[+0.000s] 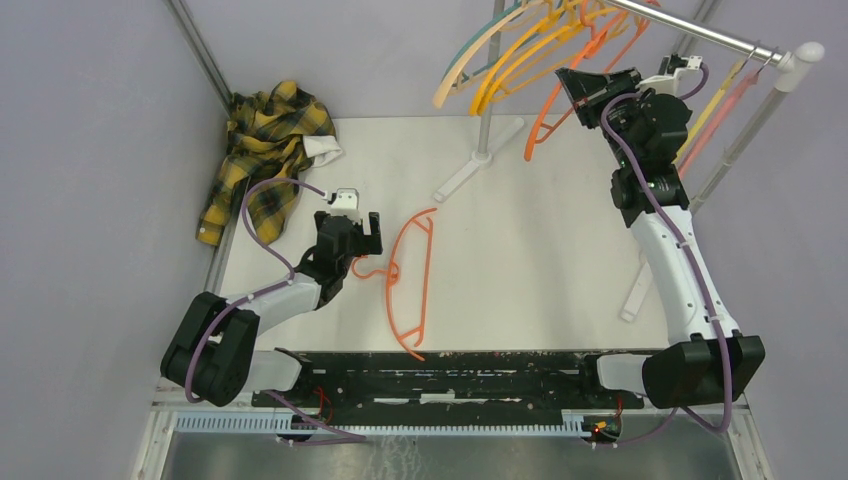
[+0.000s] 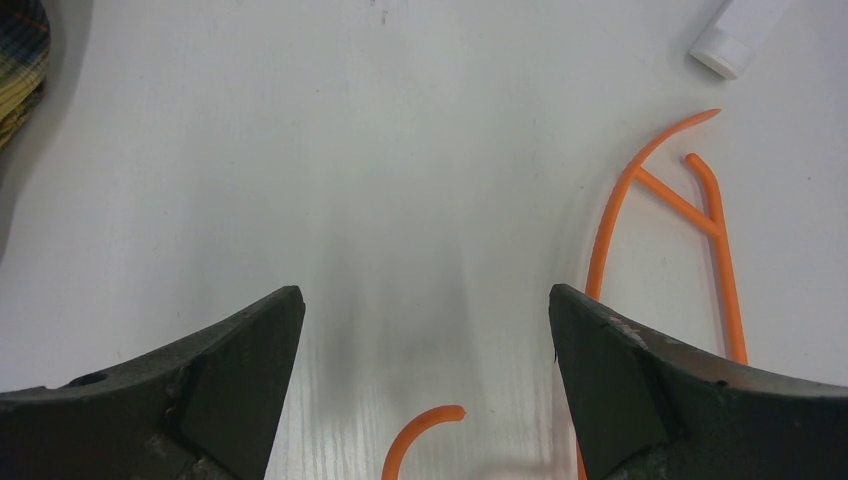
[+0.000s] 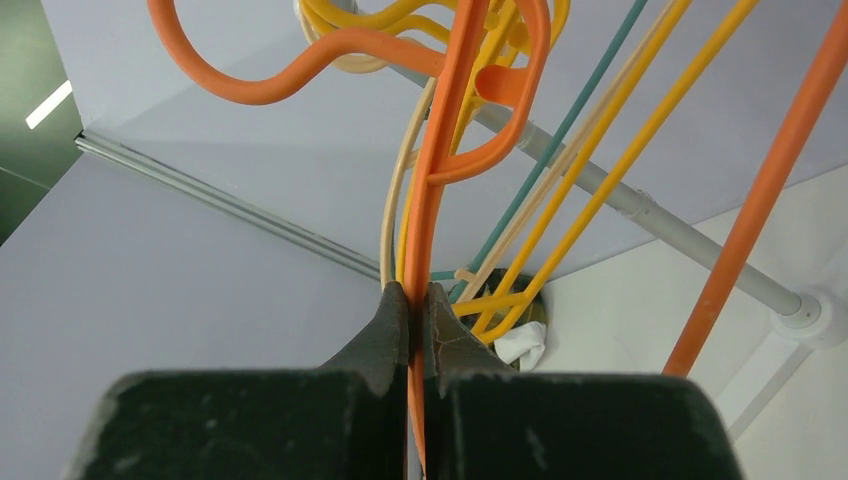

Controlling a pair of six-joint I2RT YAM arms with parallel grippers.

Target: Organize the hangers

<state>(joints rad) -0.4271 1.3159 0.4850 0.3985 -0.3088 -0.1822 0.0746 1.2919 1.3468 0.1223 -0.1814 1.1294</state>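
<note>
Gripping orange hanger (image 3: 440, 150), right claw (image 3: 413, 292)

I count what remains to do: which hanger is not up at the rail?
The orange hanger lying flat on the table, by the open left claw; the others are up at the rail.

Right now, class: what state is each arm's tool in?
Left tool: open, holding nothing.
Right tool: shut on a hanging orange hanger.
</note>
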